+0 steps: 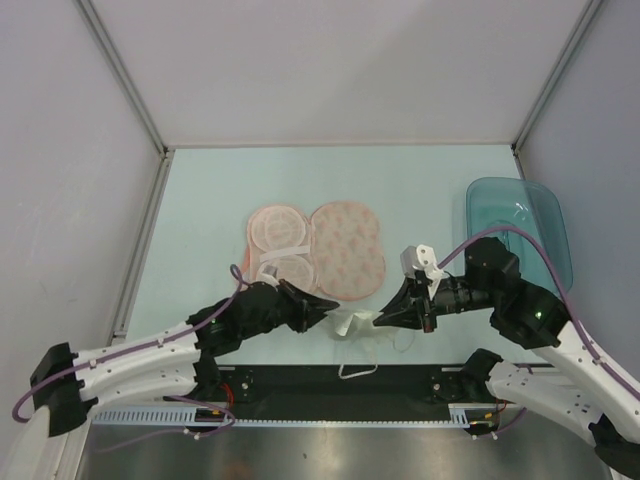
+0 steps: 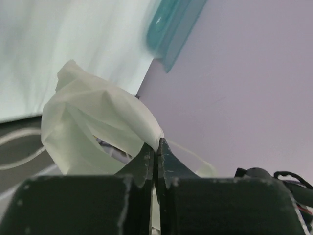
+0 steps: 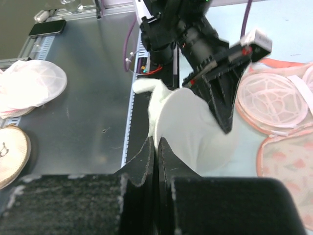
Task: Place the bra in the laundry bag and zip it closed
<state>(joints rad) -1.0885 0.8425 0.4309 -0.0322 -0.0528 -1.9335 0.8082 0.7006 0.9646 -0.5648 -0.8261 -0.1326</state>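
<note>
Past the bra (image 3: 186, 127), round white pad (image 3: 36, 85)

tray: see-thru teal plastic (image 1: 528, 205), far right of the table, close to the rt wall
table: pale green top (image 1: 300, 180)
walls: plain lilac-grey panels (image 1: 340, 60) w/ metal corner posts
bench: grey metal sheet (image 3: 88, 98) alongside the table edge
on bench: dark phone (image 3: 47, 28) at far end; white mesh round thing (image 3: 34, 83); tan disc (image 3: 11, 154), half cut off

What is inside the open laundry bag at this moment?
Only pale mesh lining and white strips show inside the laundry bag. The bra is outside it. The left arm covers the bag's near-left edge.
</note>
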